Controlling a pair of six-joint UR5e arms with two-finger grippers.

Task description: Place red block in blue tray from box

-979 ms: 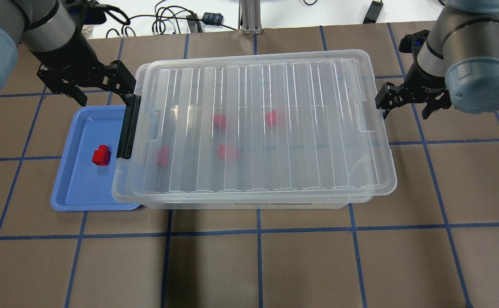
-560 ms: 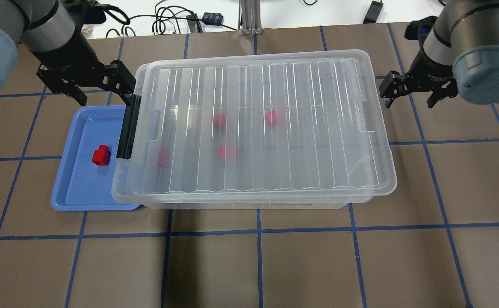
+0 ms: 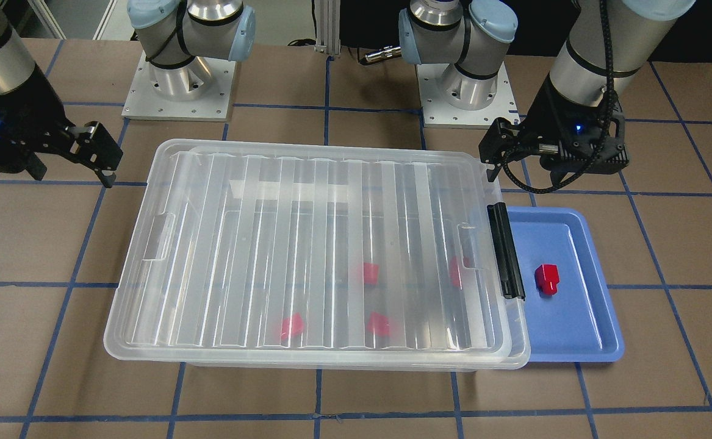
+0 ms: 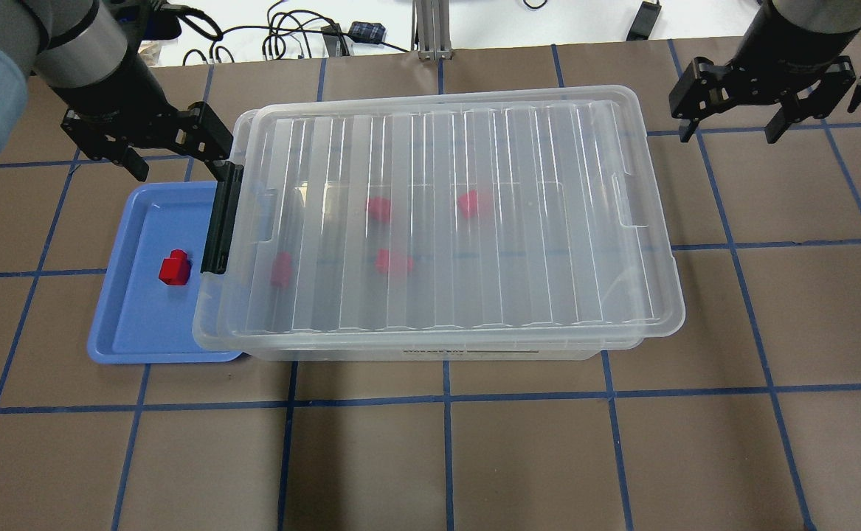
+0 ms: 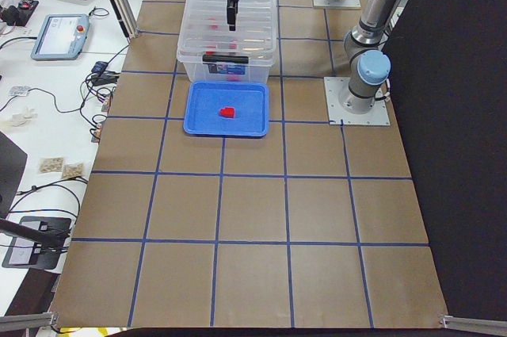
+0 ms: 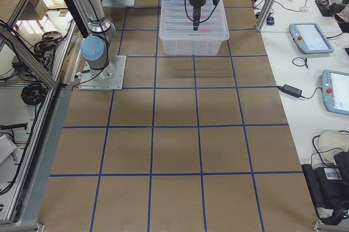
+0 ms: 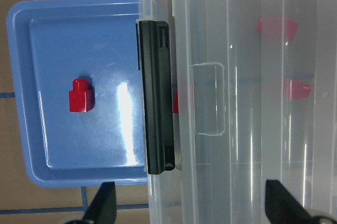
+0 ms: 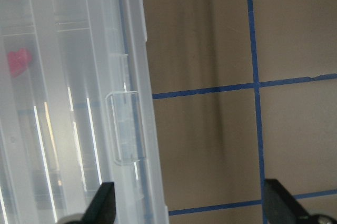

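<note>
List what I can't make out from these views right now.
- Four blocks in the box: blurred by the ribbed lid in the overhead and front views, so their orientation is unclear.
- One block, left wrist view: mostly hidden behind the latch.
- The tray, overhead: its box-side edge is hidden under the lid.
- Side views: boxed blocks are too small.

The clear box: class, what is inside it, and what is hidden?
Four red blocks lie inside the box, blurred by its closed ribbed lid. Their exact shapes and poses cannot be made out.

Left claw (image 4: 174,158) spread wide, right claw (image 4: 729,133) spread wide, both empty
</note>
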